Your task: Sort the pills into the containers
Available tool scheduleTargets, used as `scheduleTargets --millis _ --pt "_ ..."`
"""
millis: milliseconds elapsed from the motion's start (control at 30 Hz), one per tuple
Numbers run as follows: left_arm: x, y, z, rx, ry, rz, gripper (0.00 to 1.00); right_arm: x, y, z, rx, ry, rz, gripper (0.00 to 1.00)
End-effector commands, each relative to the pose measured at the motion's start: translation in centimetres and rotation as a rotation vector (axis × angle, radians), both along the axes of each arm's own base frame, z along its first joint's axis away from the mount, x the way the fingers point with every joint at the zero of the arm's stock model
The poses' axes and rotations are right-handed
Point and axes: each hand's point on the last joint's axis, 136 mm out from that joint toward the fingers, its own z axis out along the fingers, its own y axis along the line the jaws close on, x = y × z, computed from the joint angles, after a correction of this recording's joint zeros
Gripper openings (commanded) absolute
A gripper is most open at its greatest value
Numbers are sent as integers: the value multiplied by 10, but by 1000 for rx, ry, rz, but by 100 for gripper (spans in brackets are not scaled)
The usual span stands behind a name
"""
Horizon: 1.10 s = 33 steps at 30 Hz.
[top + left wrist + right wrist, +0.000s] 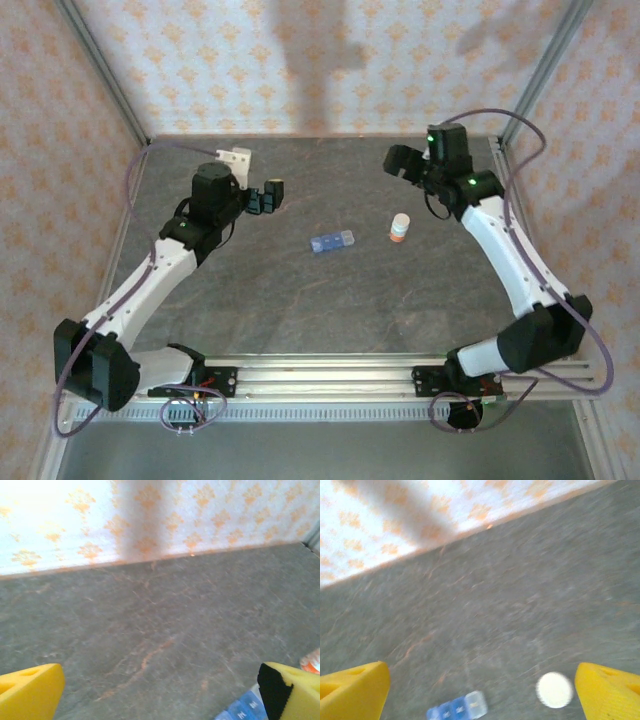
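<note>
My left gripper (272,196) hung over the far left of the table (300,320), its yellow fingers (30,692) spread wide apart with nothing between them. My right gripper (400,160) hovered at the far right, its jaws likewise apart. The blue pill organizer (332,242) lay flat near the table's middle, between my two grippers and well apart from both. Near its right end stood a small white bottle (399,228) with an orange band, upright and not touching it.
</note>
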Motion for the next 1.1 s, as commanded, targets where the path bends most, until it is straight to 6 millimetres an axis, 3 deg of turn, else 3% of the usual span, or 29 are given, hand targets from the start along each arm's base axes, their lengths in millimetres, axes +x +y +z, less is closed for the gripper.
scheduleTargets --millis 0,100,200,400,533,667,800,867,1067 --pt "-1 35 12 73 -120 147 100 -3 -57 1 -65 -75 -236 100" --pt "-6 55 14 72 -222 214 100 -11 -101 -5 -124 -155 -419 100" --pt "-11 77 5 48 -269 263 100 -17 -132 -18 -173 -205 -528 100" --pt "-16 126 -28 -6 -273 390 100 -31 -165 -55 -263 -213 -600 100" --pt "-18 146 -53 14 -264 436 100 -36 -180 -95 -400 -151 -614 100" --pt "-20 151 -82 50 -197 442 100 -38 -186 -142 -466 -93 -607 100" --pt "-22 157 -106 79 -180 470 100 -35 -181 -171 -462 -84 -574 100" --pt "-23 162 -114 58 -182 503 100 -32 -177 -180 -455 -112 -543 100" --pt "-14 154 -132 58 -102 439 100 -22 -161 -182 -417 -217 -445 100"
